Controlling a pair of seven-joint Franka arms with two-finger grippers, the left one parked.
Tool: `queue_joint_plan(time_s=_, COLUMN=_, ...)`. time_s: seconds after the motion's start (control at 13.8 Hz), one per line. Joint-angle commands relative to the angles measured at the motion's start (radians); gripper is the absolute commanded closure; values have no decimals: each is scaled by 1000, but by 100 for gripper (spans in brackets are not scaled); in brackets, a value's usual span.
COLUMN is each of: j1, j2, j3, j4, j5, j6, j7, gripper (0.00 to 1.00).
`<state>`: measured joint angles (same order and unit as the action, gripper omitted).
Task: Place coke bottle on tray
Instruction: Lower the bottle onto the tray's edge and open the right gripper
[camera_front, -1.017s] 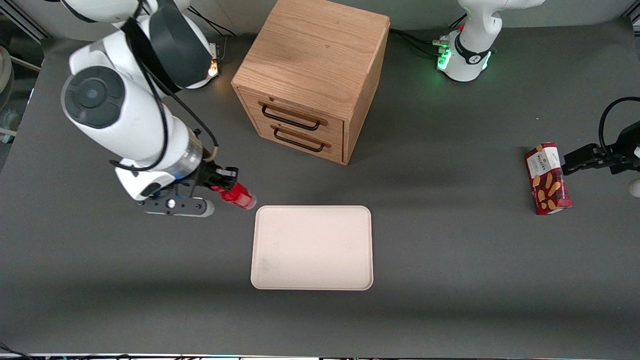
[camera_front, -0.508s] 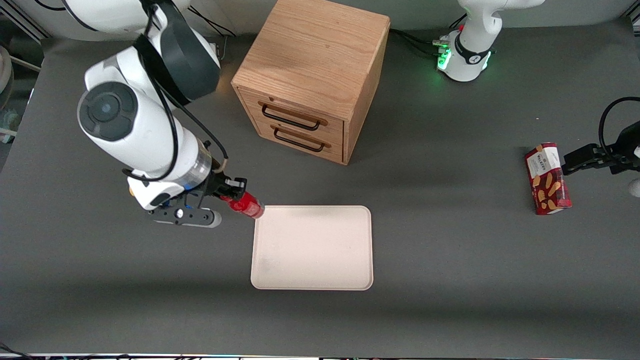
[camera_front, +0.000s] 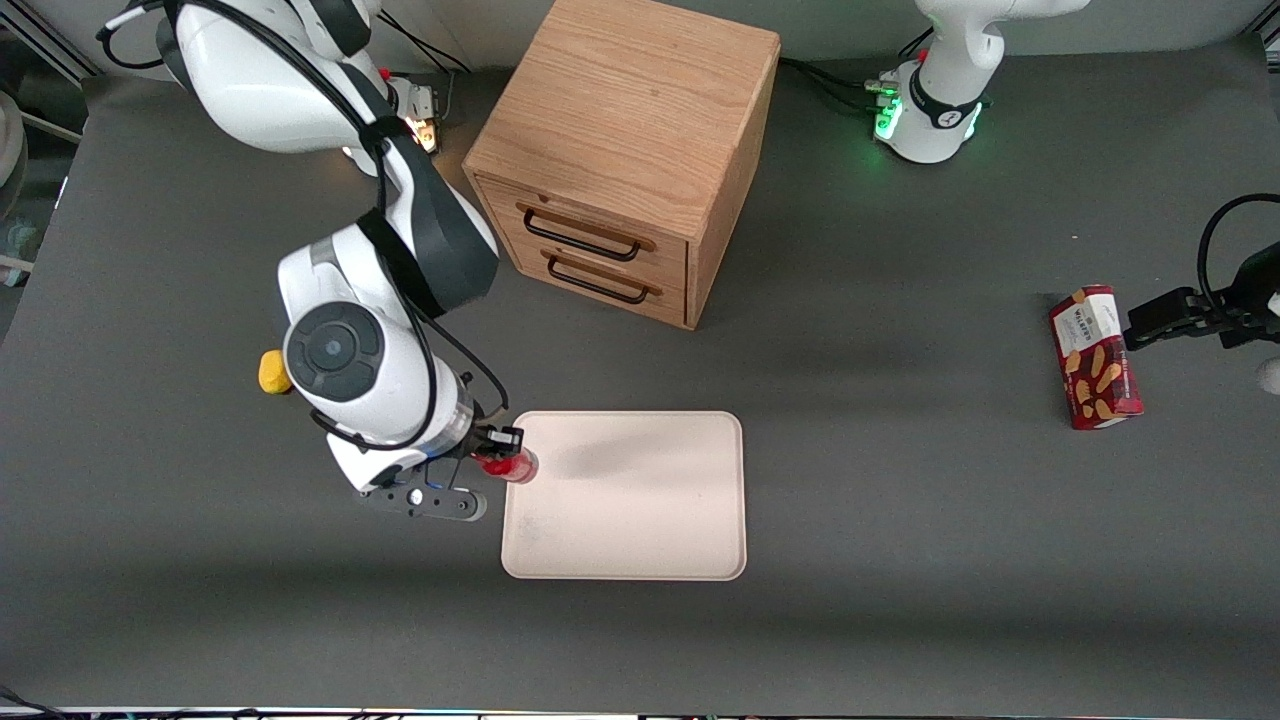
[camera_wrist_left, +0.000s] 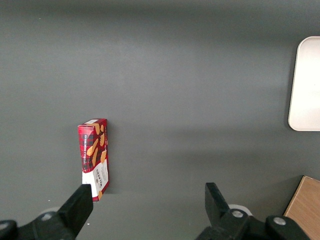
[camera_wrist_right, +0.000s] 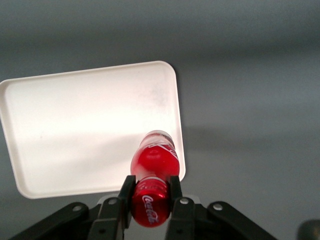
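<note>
Grey table, coke bottle between fingers — seemingly over tray edge, gripper above.

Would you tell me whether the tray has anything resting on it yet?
Empty: the tray is bare; the gripper holds the coke bottle above its edge.

We read white "Coca-Cola" script on the coke bottle, clamped between the gripper fingers above the tray rim. The biscuit box label reads roughly "Wafers", not clearly.
</note>
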<state>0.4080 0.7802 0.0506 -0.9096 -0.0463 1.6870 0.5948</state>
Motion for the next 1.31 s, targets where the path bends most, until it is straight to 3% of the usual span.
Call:
queue_joint_plan(time_s=0.0, j1=3, j2=5, j3=0, j4=-47, j5=-24, j6=81, j7=13, gripper=100)
queue_joint_plan(time_s=0.36, j1=3, j2=43, j3=-3, j4=-112, j5=-62, j6=216, j7=16, gripper=100)
queue_joint_plan(time_s=1.02, j1=3, j2=56, j3=-3, j4=-147, j5=-64, j6=241, j7=22, gripper=99)
queue_joint_plan(time_s=1.09, j1=3, j2=56, j3=-3, j4=-146, j5=-64, j6=241, j7=26, gripper=76)
queue_joint_plan(time_s=1.16, j1=3, j2=56, j3=-3, j4=-147, j5=-64, j6=241, j7=28, gripper=46)
queue_joint_plan(time_s=1.23, j1=3, j2=56, j3=-3, j4=-146, j5=-64, j6=241, j7=28, gripper=31)
